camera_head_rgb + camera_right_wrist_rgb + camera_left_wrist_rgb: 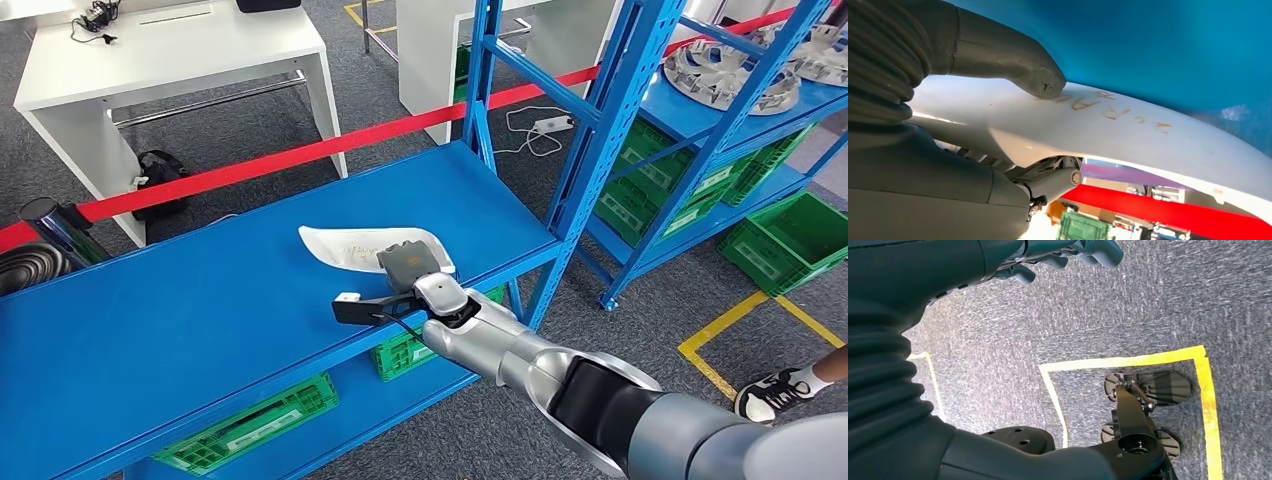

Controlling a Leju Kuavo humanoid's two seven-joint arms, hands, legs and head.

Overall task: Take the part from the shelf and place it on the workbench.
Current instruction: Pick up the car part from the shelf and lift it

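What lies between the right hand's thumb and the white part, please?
Nothing: in the right wrist view the thumb presses directly on the white part, which the right hand holds at the blue shelf.

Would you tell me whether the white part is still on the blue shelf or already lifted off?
On the shelf: the white part lies flat, with the right hand gripping it.

Workshop or warehouse floor, blue steel shelving [640, 110], green parts crates [790, 240], yellow floor tape [745, 325], grey carpet
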